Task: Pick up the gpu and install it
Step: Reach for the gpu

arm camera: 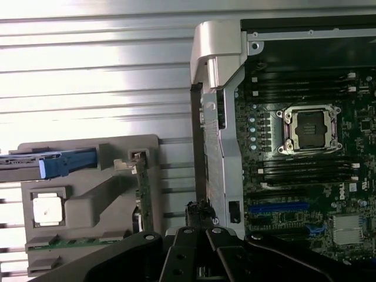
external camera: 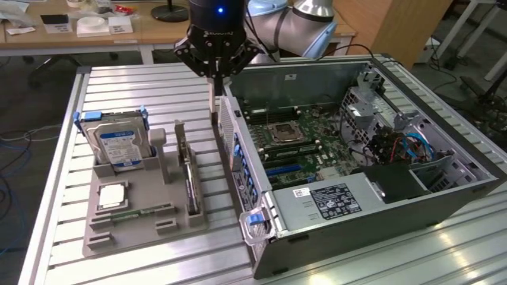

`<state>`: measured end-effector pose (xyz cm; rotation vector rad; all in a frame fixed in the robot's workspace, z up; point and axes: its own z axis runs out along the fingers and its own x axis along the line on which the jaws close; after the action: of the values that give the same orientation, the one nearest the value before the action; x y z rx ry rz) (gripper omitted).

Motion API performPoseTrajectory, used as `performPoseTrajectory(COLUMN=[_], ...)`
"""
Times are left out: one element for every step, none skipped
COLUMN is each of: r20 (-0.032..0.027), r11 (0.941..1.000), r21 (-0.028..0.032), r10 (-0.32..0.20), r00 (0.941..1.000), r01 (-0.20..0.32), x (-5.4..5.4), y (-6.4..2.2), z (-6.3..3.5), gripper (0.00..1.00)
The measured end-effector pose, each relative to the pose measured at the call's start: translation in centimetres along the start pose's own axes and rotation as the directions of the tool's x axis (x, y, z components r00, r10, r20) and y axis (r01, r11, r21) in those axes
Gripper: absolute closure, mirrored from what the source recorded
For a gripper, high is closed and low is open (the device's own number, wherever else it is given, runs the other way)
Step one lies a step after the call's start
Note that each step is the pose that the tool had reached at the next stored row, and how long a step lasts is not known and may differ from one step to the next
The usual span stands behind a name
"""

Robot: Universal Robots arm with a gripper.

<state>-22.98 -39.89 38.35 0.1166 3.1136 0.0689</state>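
**Exterior view:** The robot arm's black hand [external camera: 214, 101] hangs with its long thin fingers pressed together on nothing. It is above the gap between a grey moulded parts tray [external camera: 119, 231] and an open dark-grey computer case [external camera: 380, 208], both on the ribbed aluminium counter [external camera: 135, 83]. The gpu [external camera: 190, 178], a thin green-and-black circuit card, stands on edge in a slot on the tray's case side, not yet lifted. A boxy silver hard drive [external camera: 117, 145] with a blue-and-white label stands near it.

**Wrist view:** The gpu [arm camera: 142, 194] appears edge-on as a narrow green strip in its slot, beside the shut hand [arm camera: 198, 100] but apart from it. The hand lies along the case's rear wall, with the green motherboard [arm camera: 305, 176] beyond.

The card is probably light and stiff but fragile. Its exposed upper edge, around mid-length, looks the safest hold, as it is clear of the connector edge seated in the slot.
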Motion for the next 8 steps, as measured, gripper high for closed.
performPoseTrajectory(r20=[0.0,0.0,0.0,-0.0001,0.0,0.0,-0.0001,0.0], r11=[1.0,1.0,1.0,1.0,1.0,1.0,1.0,1.0], r21=[0.0,0.0,0.0,0.0001,0.0,0.0,0.0001,0.0001], r10=[0.0,0.0,0.0,0.0,0.0,0.0,0.0,0.0], r00=[1.0,1.0,1.0,1.0,1.0,1.0,1.0,1.0], r01=[0.0,0.0,0.0,0.0,0.0,0.0,0.0,0.0], x=[0.09,0.17,0.25,0.35,0.46,0.59,0.78,0.99], y=[-0.01,-0.01,-0.02,-0.03,-0.04,-0.05,-0.06,-0.08], z=[0.01,0.02,0.03,0.04,0.06,0.07,0.09,0.11], gripper=[0.89,0.89,0.89,0.89,0.89,0.89,0.89,0.89])
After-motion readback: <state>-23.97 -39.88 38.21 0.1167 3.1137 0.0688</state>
